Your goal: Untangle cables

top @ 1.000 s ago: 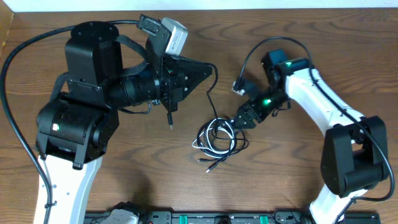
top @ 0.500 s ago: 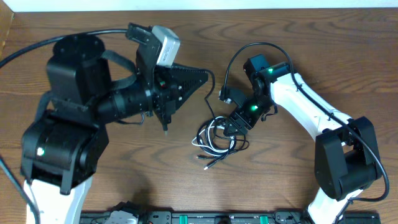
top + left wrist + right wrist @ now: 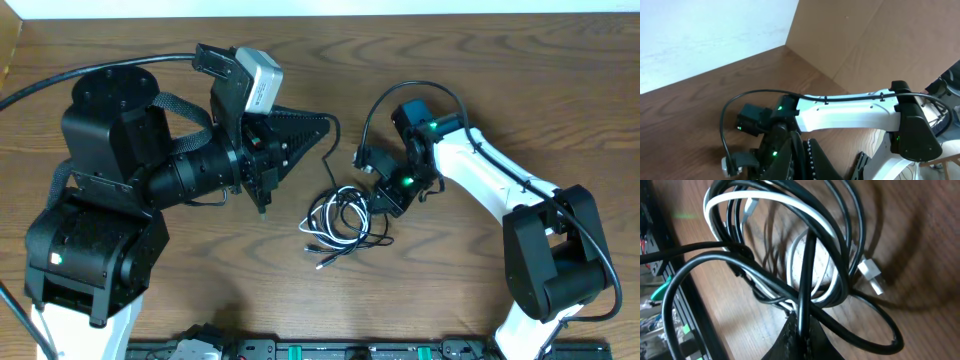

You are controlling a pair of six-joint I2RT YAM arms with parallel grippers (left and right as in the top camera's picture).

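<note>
While the wooden table (image 3: 520, 80) spans the view, the bulky left arm (image 3: 130, 200) reaches over it with the left gripper (image 3: 328, 122) clenched on 1 thin black cord (image 3: 326, 155) that runs down to the tangle. The slimmer right arm (image 3: 480, 175) bends in, its right gripper (image 3: 384, 203) pinched shut on 1 black loop (image 3: 807, 270) at the tangle's right edge. The cables (image 3: 338, 222), several black and 1 white, lie knotted mid-table between both grippers.

One white cable (image 3: 869, 271), several black cables (image 3: 805, 270), two arms (image 3: 490, 180)

surface: wooden table (image 3: 500, 60) | on it: tangled cables (image 3: 335, 225), black and white
</note>
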